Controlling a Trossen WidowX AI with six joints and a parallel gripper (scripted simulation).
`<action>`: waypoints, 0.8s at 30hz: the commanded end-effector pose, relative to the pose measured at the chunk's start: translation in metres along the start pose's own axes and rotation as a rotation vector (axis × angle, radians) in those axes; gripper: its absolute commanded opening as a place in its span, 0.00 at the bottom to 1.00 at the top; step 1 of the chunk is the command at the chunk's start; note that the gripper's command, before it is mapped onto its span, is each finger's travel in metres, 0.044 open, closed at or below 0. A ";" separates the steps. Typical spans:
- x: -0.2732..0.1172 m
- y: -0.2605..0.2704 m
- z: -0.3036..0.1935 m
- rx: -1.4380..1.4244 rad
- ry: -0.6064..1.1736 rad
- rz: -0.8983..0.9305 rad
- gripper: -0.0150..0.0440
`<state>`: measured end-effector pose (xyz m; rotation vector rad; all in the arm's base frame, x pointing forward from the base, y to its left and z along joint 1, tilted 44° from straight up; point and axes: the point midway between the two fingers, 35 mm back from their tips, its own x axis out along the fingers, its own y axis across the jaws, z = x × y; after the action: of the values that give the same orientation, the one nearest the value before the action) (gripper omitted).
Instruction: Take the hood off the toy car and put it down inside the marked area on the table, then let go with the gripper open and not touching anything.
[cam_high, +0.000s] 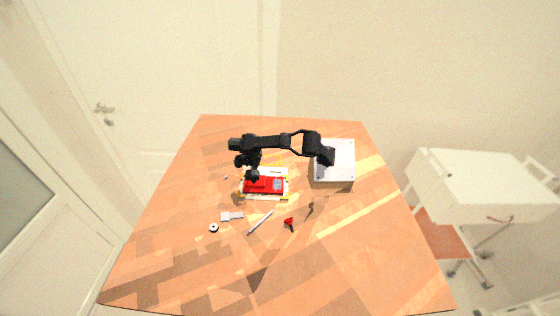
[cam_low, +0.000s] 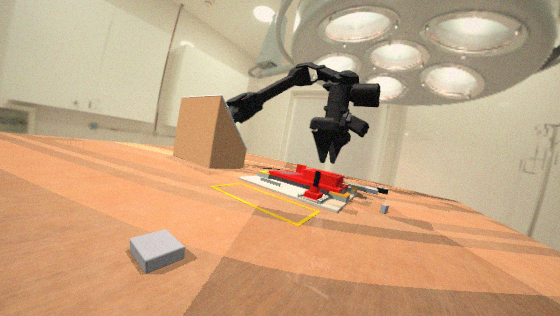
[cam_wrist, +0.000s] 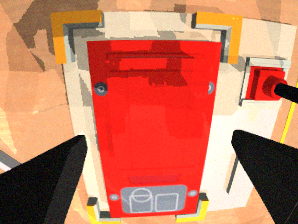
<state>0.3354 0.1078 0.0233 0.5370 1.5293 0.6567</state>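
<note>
The toy car's red body and hood (cam_high: 270, 185) (cam_low: 285, 176) (cam_wrist: 155, 120) sit on a white board (cam_low: 332, 205) (cam_wrist: 222, 117), between corner brackets. A grey panel (cam_wrist: 154, 199) and round studs show on the red top. I cannot tell exactly where the hood's edges end. My gripper (cam_high: 252, 176) (cam_low: 328, 161) (cam_wrist: 161, 139) is open and empty, above the car, with one finger towards each long side in the wrist view. The marked area, a yellow outline (cam_high: 281, 160) (cam_low: 298, 224) (cam_wrist: 288, 120), lies on the table beside the board.
A red base with a black upright lever (cam_low: 314, 193) (cam_wrist: 258, 82) stands on the board beside the car. A slanted box (cam_high: 340, 162) (cam_low: 195, 132) stands near the arm. A grey block (cam_low: 157, 248), a pale rod (cam_high: 260, 222), a wheel (cam_high: 214, 227) and other small parts lie around.
</note>
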 end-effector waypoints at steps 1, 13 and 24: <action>0.004 0.000 -0.002 0.007 0.003 0.004 1.00; 0.014 -0.001 -0.002 0.007 0.003 0.005 1.00; 0.023 -0.001 -0.003 0.007 0.003 0.006 1.00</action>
<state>0.3328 0.1205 0.0091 0.5385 1.5290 0.6582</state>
